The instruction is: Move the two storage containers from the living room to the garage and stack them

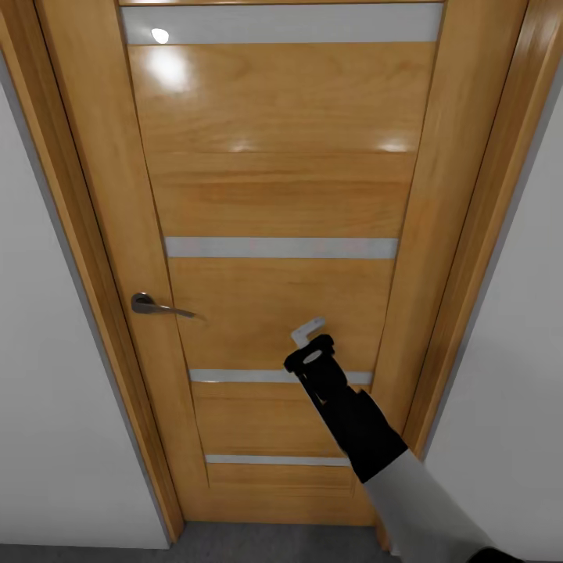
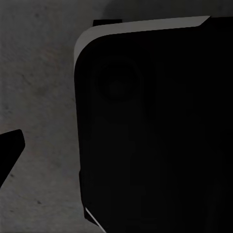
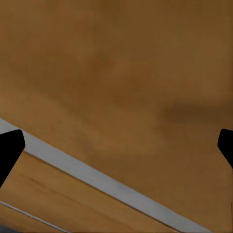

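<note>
The two storage containers are out of view. A closed wooden door (image 1: 281, 195) with frosted glass strips stands right in front of me. My right gripper (image 1: 307, 332) reaches up to the door's lower half, right of the metal lever handle (image 1: 156, 306). In the right wrist view this gripper (image 3: 116, 145) is open, its black fingertips (image 3: 8, 153) at both edges and bare door wood (image 3: 121, 73) close between them. In the left wrist view my left gripper (image 2: 116, 150) points down at my own black body (image 2: 155, 136) and holds nothing; one fingertip (image 2: 9, 150) shows far out.
The wood door frame (image 1: 94, 258) is flanked by plain white-grey walls (image 1: 47, 391) on both sides. A strip of dark grey floor (image 1: 274, 543) runs below the door. Mottled grey concrete floor (image 2: 39, 97) shows beside my body in the left wrist view.
</note>
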You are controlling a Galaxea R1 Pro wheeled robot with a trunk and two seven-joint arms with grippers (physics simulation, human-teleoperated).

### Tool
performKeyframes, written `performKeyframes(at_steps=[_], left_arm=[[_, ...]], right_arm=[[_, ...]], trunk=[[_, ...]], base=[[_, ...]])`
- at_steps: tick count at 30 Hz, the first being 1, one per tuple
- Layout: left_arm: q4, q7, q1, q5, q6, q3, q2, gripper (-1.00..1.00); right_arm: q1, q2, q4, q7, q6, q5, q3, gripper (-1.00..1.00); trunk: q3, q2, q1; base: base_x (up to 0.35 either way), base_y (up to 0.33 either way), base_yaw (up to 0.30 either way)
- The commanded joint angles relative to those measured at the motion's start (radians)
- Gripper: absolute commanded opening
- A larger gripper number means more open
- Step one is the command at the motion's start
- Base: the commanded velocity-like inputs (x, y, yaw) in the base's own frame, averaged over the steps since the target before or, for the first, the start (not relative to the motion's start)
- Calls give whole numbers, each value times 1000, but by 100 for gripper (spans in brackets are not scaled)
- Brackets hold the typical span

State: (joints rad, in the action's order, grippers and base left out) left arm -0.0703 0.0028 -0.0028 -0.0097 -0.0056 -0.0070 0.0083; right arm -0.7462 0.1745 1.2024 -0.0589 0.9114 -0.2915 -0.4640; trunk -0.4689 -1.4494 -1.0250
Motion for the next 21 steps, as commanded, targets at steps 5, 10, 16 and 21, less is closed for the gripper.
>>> performKeyframes(at_steps=[5, 10, 16, 21], left_arm=[[0, 0, 0, -1, -1, -1, 0, 100], [0, 0, 0, -1, -1, -1, 0, 100], [0, 0, 0, -1, -1, -1, 0, 100], [0, 0, 0, -1, -1, -1, 0, 100]], right_arm=[[-33, 0, -76, -25, -31, 5, -1, 100], [-41, 0, -103, -44, -48, 5, -2, 100], [-97, 0, -199, -51, -81, 9, -1, 100], [-122, 0, -258, -62, -113, 9, 0, 100]], trunk=[[-1, -1, 0], [-1, -1, 0], [-1, -1, 0], [-1, -1, 0]], base=[[0, 0, 0], [0, 0, 0], [0, 0, 0], [0, 0, 0]])
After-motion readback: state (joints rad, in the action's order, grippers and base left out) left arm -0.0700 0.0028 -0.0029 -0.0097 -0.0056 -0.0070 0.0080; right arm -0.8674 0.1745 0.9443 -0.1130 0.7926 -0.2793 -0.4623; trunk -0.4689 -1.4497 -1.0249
